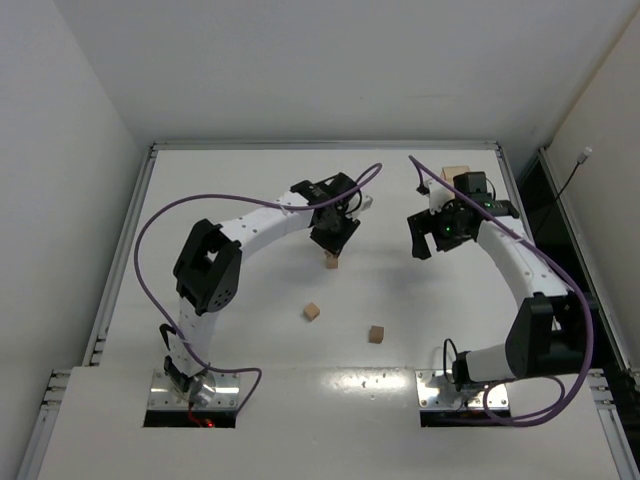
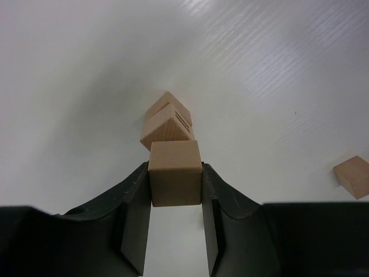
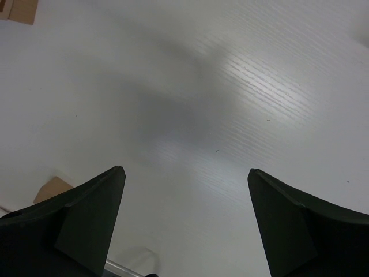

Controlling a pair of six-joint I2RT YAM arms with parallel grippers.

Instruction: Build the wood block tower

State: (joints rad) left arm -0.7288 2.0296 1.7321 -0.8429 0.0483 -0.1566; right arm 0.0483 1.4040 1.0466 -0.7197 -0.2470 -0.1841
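Observation:
My left gripper (image 1: 333, 238) (image 2: 174, 168) is shut on a light-brown wooden cube (image 2: 174, 180) and holds it just in front of and above a small stack of cubes (image 2: 166, 126) on the white table. That stack shows in the top view (image 1: 332, 261) right under the left gripper. Two loose cubes lie nearer the arms, one (image 1: 312, 312) to the left and one (image 1: 376, 334) to the right; one loose cube (image 2: 353, 176) shows at the right of the left wrist view. My right gripper (image 1: 432, 240) (image 3: 185, 171) is open and empty over bare table.
A light-brown block (image 1: 456, 173) sits at the far right behind the right arm. In the right wrist view a brown block (image 3: 20, 8) shows at the top left and a cube corner (image 3: 52, 189) beside the left finger. The table has raised rails (image 1: 325, 146).

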